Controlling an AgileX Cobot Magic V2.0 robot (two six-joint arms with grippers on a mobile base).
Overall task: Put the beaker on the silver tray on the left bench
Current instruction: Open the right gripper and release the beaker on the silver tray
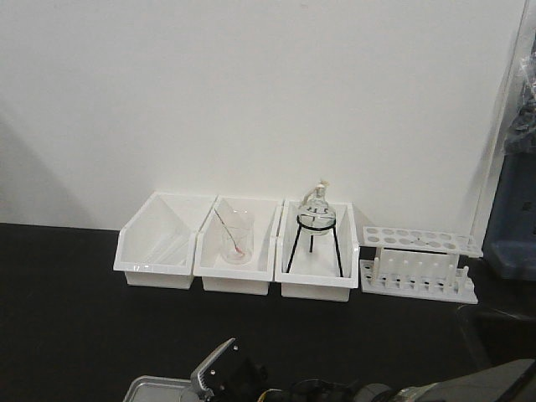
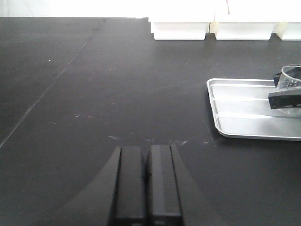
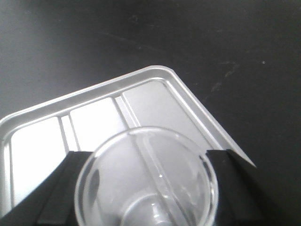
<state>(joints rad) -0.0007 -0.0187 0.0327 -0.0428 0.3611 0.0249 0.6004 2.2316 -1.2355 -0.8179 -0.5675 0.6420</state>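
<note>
The small clear beaker [image 3: 141, 155] stands upright over the silver tray [image 3: 94, 117], near the tray's middle. My right gripper [image 3: 146, 188] is shut on it, with one black finger [image 3: 61, 188] on each side of the glass. From the left wrist view the beaker [image 2: 292, 80] sits low over the tray [image 2: 244, 113]; I cannot tell whether its base touches. My left gripper [image 2: 146, 183] is shut and empty, low over the black left bench [image 2: 117, 84], left of the tray. A corner of the tray [image 1: 155, 389] shows at the bottom of the front view.
Along the back wall stand three white bins [image 1: 157, 255]. The middle one holds a larger beaker with a rod [image 1: 237, 239], the right one a round flask on a black stand [image 1: 316, 219]. A white test-tube rack [image 1: 419, 264] stands further right.
</note>
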